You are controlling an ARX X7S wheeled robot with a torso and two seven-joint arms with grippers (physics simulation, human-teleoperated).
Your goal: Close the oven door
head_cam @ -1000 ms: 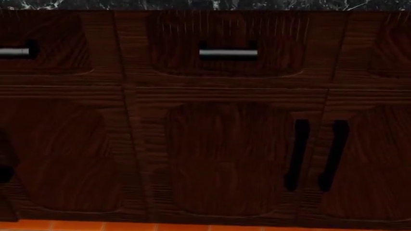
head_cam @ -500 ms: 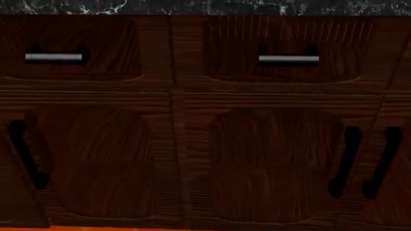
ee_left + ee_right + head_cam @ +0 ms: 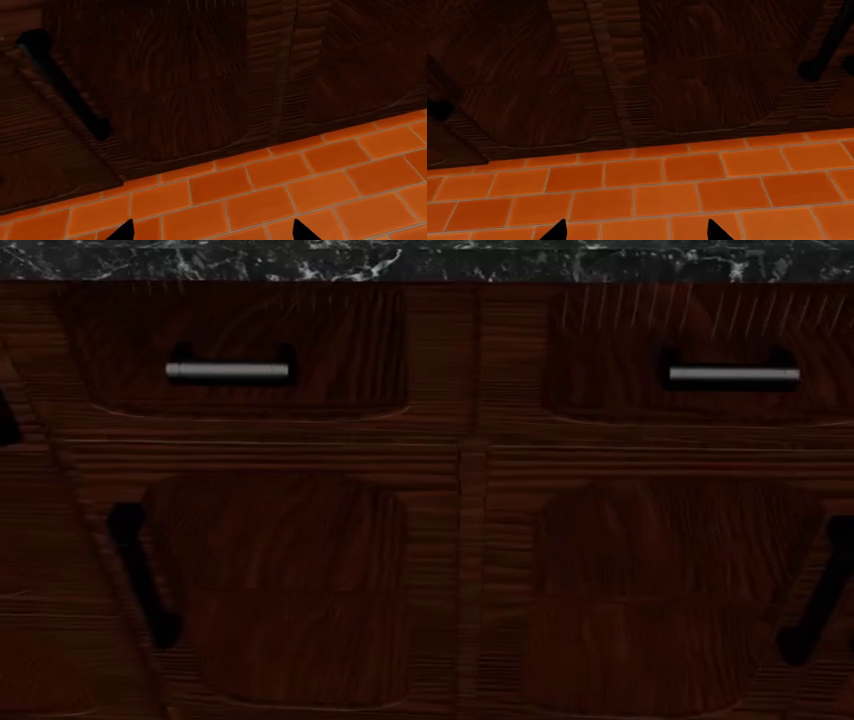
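In the head view a strip of dark marbled worktop point(image 3: 400, 260) runs along the top edge of the frame. Below it, at upper left, sits a wooden drawer front with a silver bar handle point(image 3: 227, 370); under that, at lower left, a red-brown cabinet door point(image 3: 287, 590) carries a black upright handle point(image 3: 140, 575) along its left edge. A vertical wooden post point(image 3: 470, 580) divides the frame near the middle. To its right, at upper right, is a second drawer with a silver handle point(image 3: 734, 374), and below it another cabinet door point(image 3: 654, 600), with a black handle point(image 3: 817, 590) partly cut off by the right edge.

The oven door does not show in any of the three views, so its place relative to either pincer cannot be told.

In the left wrist view the left pincer point(image 3: 211, 232) shows only as two black fingertips, spread well apart, at the bottom edge of the frame over orange floor tiles point(image 3: 267, 200), with a cabinet door and its black handle point(image 3: 67, 90) beyond. The right wrist view shows the right pincer point(image 3: 635, 231) likewise, two tips set wide apart over the tiles point(image 3: 647, 190), holding nothing, facing the foot of the cabinets point(image 3: 627, 75).
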